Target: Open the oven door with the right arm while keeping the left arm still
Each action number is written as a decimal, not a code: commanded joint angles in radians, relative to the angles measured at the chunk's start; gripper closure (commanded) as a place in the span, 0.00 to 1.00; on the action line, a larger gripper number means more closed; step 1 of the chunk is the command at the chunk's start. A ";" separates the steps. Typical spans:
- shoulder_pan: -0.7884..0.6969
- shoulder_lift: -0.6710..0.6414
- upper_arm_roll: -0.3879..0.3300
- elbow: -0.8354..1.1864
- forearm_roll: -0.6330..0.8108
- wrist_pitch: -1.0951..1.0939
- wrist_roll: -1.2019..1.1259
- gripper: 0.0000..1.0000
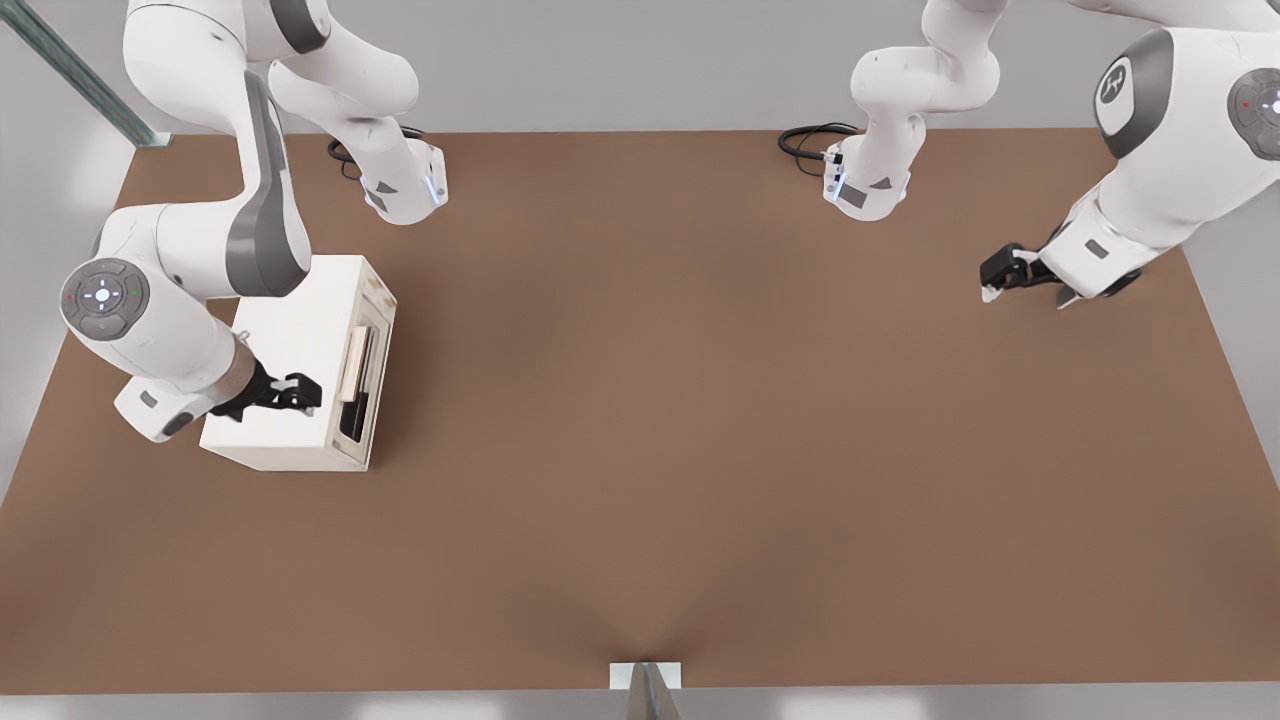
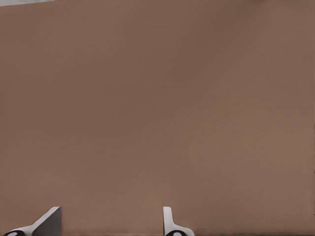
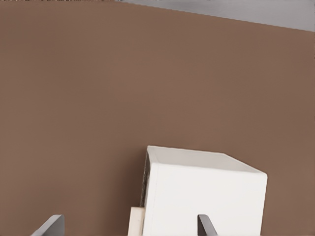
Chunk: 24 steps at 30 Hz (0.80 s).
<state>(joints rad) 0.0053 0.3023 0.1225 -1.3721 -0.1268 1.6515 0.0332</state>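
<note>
The gripper (image 1: 300, 390) hovers over the oven top, fingers spread wide and empty. The door (image 1: 365, 375), shut, faces three o'clock; reach past the edge and hook its handle (image 1: 352, 364) squarely.

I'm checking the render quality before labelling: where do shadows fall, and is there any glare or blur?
Front view: soft, even light; a faint shadow beside the oven door on the table, none hard; the claw hangs over the oven's top. Right wrist view: the oven is bright, without glare. Left wrist view: only flat brown table.
</note>
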 commanded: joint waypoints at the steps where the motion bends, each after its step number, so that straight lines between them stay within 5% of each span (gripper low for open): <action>1: 0.001 -0.002 0.000 0.001 -0.010 0.021 0.040 0.00; 7: 0.297 0.070 0.005 -0.070 -0.490 -0.288 0.278 0.00; 8: 0.341 0.038 0.006 -0.163 -0.550 -0.286 0.372 0.11; 10: 0.404 -0.026 0.008 -0.308 -0.580 -0.279 0.539 0.66; 11: 0.417 -0.051 0.009 -0.372 -0.582 -0.253 0.591 0.79; 18: 0.435 -0.127 0.009 -0.656 -0.602 -0.075 0.899 0.79; 24: 0.386 -0.101 0.005 -0.687 -0.622 0.030 0.939 0.79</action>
<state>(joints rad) 0.3946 0.2009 0.1290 -2.0565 -0.7388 1.5993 0.5431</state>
